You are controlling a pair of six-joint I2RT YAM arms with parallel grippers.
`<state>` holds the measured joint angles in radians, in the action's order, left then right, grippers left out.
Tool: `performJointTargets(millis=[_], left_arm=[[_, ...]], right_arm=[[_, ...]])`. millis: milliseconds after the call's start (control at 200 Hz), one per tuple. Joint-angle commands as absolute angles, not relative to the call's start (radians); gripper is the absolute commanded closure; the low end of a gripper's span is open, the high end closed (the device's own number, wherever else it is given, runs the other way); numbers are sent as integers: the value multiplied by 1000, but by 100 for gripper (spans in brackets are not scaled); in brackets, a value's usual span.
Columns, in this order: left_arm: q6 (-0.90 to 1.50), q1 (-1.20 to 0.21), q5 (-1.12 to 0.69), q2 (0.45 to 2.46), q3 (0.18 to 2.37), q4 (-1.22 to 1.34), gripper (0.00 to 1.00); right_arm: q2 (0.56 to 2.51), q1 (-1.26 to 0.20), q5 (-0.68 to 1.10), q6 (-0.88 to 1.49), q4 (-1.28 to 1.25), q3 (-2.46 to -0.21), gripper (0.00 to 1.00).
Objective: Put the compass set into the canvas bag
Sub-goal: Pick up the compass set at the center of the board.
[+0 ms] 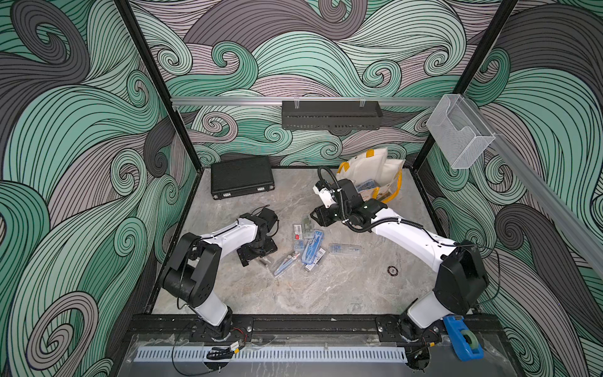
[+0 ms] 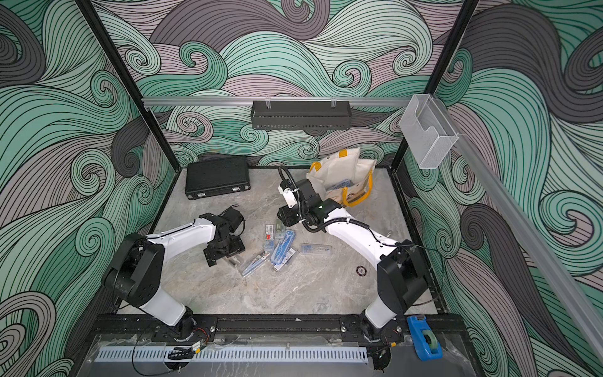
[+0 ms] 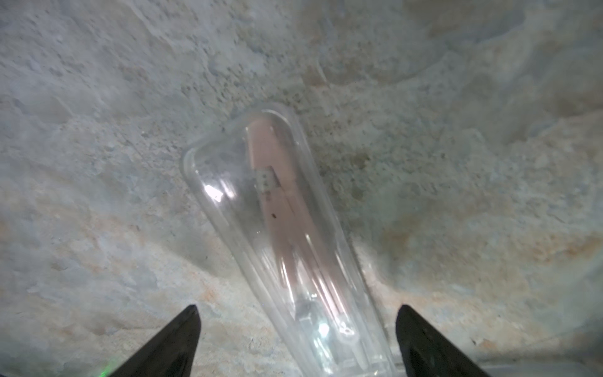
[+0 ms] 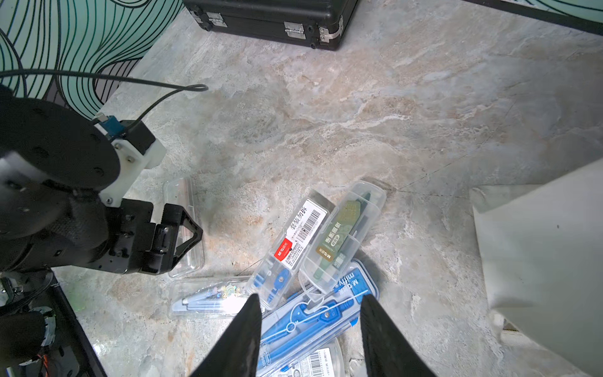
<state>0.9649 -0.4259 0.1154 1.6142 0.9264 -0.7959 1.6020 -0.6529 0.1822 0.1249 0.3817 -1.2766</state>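
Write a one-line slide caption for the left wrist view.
Open left end effector straddles a clear compass case lying on the marble table.

Even overhead light casts soft shadows on the table; the left wrist view is hazy, with white glare on the clear compass case.

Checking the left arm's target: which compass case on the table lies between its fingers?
The clear plastic case holding a pinkish compass; the left gripper's fingers straddle it, while the other cases lie outside them, mostly piled together.
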Motion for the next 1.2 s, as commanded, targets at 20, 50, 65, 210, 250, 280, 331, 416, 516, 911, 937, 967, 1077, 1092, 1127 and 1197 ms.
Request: performJointTargets(millis=[20, 50, 65, 210, 250, 280, 331, 416, 516, 911, 937, 967, 1077, 1092, 1127, 1197], left_arm=[[971, -413, 107, 1635, 907, -724, 8], [972, -413, 114, 1637, 902, -712, 10], [973, -413, 117, 1640, 901, -708, 11], [976, -412, 127, 1661, 889, -659, 18], [979, -411, 126, 1661, 882, -638, 21], [980, -411, 127, 1662, 878, -623, 23], [982, -411, 130, 1663, 875, -609, 27], [975, -411, 136, 1666, 876, -595, 32], [961, -411, 144, 1667, 880, -579, 38], [896, -411, 119, 1659, 872, -479, 51], [893, -413, 118, 1659, 873, -477, 52], [888, -411, 120, 1659, 874, -476, 53], [874, -411, 123, 1667, 881, -485, 55], [873, -411, 125, 1667, 883, -488, 55], [870, -412, 127, 1671, 886, -491, 55], [870, -411, 131, 1668, 884, -491, 55]], right_arm=[[1612, -658, 204, 136, 365, -1276, 50], [1615, -659, 205, 138, 364, -1277, 50], [1618, -658, 206, 139, 365, -1278, 50], [1632, -658, 209, 146, 338, -1283, 50], [1637, -658, 210, 146, 340, -1285, 50], [1638, -658, 210, 147, 343, -1288, 50], [1641, -658, 209, 147, 346, -1290, 50], [1646, -658, 206, 147, 350, -1292, 50], [1653, -658, 202, 149, 350, -1295, 50], [1722, -658, 237, 188, 354, -1340, 50], [1725, -657, 240, 190, 354, -1342, 50], [1731, -658, 242, 193, 354, -1345, 50], [1743, -657, 247, 202, 354, -1348, 50], [1745, -657, 245, 202, 354, -1348, 50], [1746, -657, 248, 204, 354, -1348, 50], [1748, -656, 250, 207, 354, -1347, 50]])
